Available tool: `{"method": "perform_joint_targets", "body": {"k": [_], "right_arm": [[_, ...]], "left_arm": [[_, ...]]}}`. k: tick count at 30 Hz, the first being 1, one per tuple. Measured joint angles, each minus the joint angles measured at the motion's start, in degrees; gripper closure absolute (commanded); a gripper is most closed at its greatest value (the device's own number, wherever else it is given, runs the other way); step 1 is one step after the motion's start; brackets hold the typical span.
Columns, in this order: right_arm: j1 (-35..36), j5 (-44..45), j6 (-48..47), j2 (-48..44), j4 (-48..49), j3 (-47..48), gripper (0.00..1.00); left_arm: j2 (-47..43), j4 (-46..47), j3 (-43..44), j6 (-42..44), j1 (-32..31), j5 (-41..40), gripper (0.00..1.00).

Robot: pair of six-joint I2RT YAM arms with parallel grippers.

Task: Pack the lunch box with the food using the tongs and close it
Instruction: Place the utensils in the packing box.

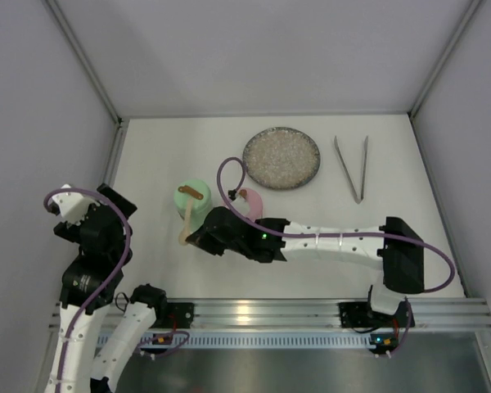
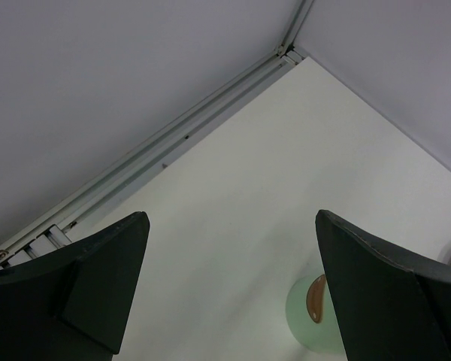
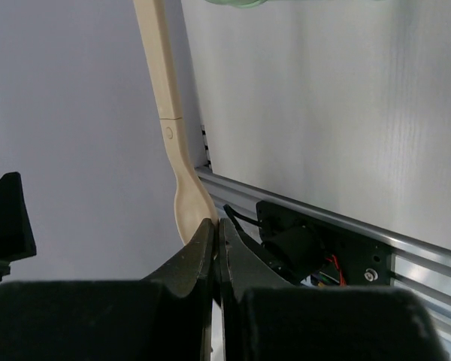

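Observation:
The silver tongs [image 1: 352, 168] lie in a narrow V at the back right of the table, far from both grippers. A mint-green round lunch box [image 1: 192, 196] with a brown clasp stands mid-table, with a pink round part [image 1: 250, 199] beside it. No food is in view. My right gripper [image 1: 199, 237] reaches left in front of the lunch box. It is shut [image 3: 218, 224], with the bowl end of a wooden spoon [image 3: 189, 207] right against its fingertips. My left gripper [image 2: 233, 218] hangs wide open and empty at the left, and the lunch box [image 2: 304, 312] shows beside its right finger.
A speckled grey plate [image 1: 281, 157] with nothing visible on it sits at the back centre. The wooden spoon [image 1: 185, 223] runs from the green box toward the near edge. Grey walls enclose the table on three sides. The aluminium rail [image 1: 270, 311] runs along the front.

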Motion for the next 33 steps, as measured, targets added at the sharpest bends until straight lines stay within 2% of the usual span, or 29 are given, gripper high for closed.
{"method": "perform_joint_targets", "body": {"k": [9,33], "right_arm": [[-0.9,-4.2,2.1,7.5,-0.1,4.4,1.0],[-5.1,-7.2,3.4,11.1,-0.4,8.9,1.0]], "left_arm": [[-1.0,0.2,-0.9,0.0,0.0,0.4,0.02],[-1.0,0.2,-1.2,0.0,0.0,1.9,0.02]]}}
